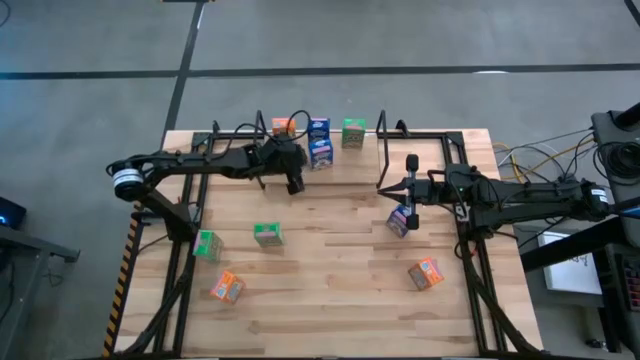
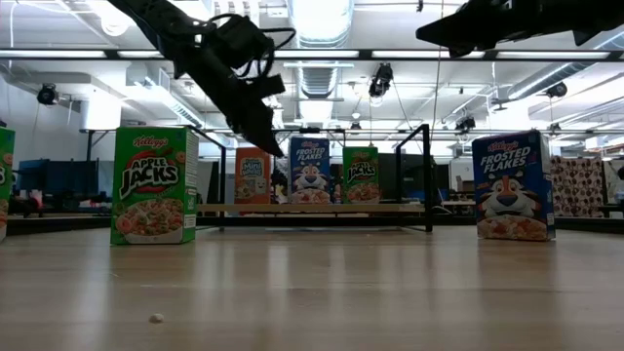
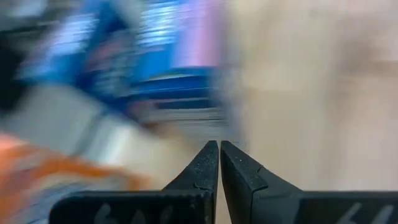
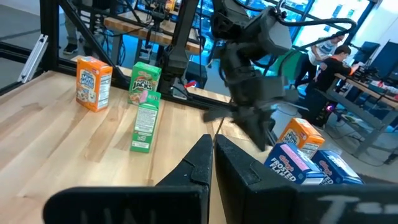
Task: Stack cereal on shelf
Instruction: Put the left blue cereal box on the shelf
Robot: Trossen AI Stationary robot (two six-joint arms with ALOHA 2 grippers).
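On the shelf (image 1: 300, 135) at the tabletop's far edge, the high view shows an orange box (image 1: 283, 127), two blue boxes close together (image 1: 320, 152) (image 1: 319, 127) and a green box (image 1: 353, 133); how many of these rest properly on the rack rather than just in front of it cannot be settled from above, and the low view confirms only one orange, one blue and one green carton standing in a row on the wooden shelf board. The task is judged under half done. Five boxes remain loose on the tabletop: a green one (image 1: 268, 235) near the middle, another green one (image 1: 207, 244) toward the left edge, an orange one (image 1: 227, 288) toward the near left corner, a second orange one (image 1: 426, 273) toward the near right corner, and a blue one (image 1: 400, 221) right of centre. The left gripper (image 1: 294, 184) hangs above the table just in front of the shelf, beside the blue pair, fingers pressed together and carrying nothing. The right gripper (image 1: 411, 193) hovers well above the loose blue box, likewise closed and empty. Both arms are raised clear of the wood in the low view. Obstruction: the left arm lies across the shelf's left approach, and the black frame rails (image 1: 470, 200) run along both side edges near the outlying boxes. Cables (image 1: 530, 160) and other equipment lie off the right edge; people sit at desks in the room beyond, well apart from the work.
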